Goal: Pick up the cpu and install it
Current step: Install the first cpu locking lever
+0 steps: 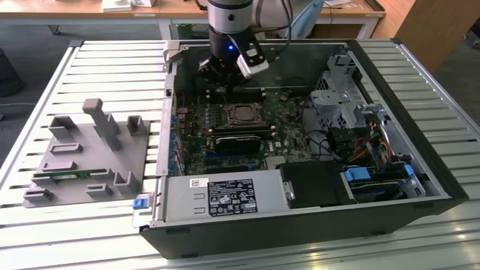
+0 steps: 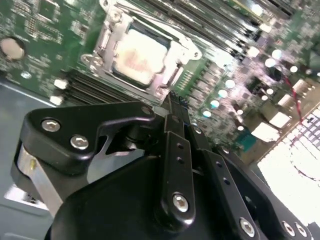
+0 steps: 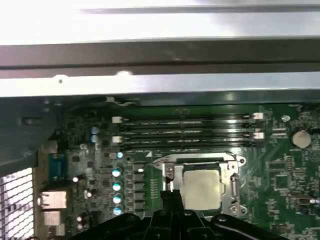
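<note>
The cpu (image 1: 241, 114) is a small square chip with a silver top. It lies flat inside the metal socket frame (image 3: 231, 176) on the green motherboard, and it appears in both wrist views (image 2: 135, 57) (image 3: 201, 186). My gripper (image 1: 225, 85) hangs over the motherboard inside the open computer case, just beyond the socket toward the case's far wall. Its black fingers (image 2: 176, 131) are pressed together, shut with nothing between them. The tips (image 3: 169, 197) are a little to one side of the chip and above the board, not touching it.
The case (image 1: 390, 73) lies open on a slatted white table. Black memory slots (image 3: 190, 132) run beside the socket. A power supply (image 1: 225, 198) fills the near end, and a drive cage (image 1: 341, 101) with cables stands at the exterior view's right. A grey fixture (image 1: 82, 157) stands at the left.
</note>
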Robot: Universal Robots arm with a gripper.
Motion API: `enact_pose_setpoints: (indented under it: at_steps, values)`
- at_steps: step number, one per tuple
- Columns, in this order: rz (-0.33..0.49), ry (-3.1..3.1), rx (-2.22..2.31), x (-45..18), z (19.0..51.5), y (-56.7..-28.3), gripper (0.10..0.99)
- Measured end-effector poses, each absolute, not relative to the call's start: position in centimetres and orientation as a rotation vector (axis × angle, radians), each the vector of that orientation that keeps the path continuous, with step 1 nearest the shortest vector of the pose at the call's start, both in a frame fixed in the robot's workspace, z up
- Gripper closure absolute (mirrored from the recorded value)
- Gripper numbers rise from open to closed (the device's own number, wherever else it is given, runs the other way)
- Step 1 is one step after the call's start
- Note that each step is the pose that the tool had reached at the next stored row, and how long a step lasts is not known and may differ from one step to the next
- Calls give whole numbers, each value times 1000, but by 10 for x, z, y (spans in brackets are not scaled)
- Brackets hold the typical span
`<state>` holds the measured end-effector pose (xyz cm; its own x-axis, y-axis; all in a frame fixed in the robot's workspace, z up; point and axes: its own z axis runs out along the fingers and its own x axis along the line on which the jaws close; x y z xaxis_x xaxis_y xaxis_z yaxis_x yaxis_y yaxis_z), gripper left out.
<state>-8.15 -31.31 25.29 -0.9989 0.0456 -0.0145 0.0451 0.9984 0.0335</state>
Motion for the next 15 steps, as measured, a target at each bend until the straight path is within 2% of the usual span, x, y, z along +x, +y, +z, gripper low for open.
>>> enact_pose_setpoints:
  at_steps: [15]
  values:
    - [52, 3125, 63, -108, 253, -305, 980]
